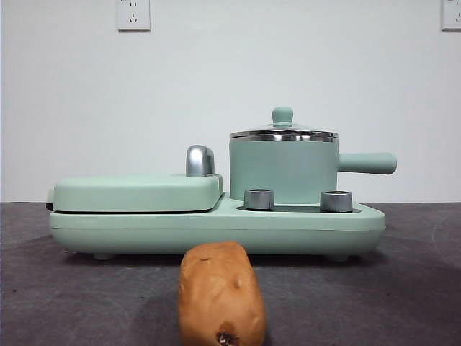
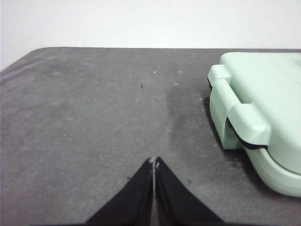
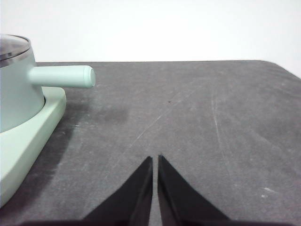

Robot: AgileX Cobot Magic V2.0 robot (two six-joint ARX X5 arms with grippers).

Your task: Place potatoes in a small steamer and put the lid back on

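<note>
Front view: no readable brand or writing anywhere. Potato (image 1: 220,294) lay on dark grey table (image 1: 403,288), just before mint-green cooker base (image 1: 216,227). Small steamer (image 1: 284,170) sat on base, lid (image 1: 283,132) on, beside flat griddle cover (image 1: 137,192). White wall, two sockets (image 1: 133,14).

Left wrist view: left gripper (image 2: 154,162) pressed together over bare table, griddle end (image 2: 256,117) nearby.

Right wrist view: right gripper (image 3: 154,159) pressed together, steamer handle (image 3: 63,76) well apart.
</note>
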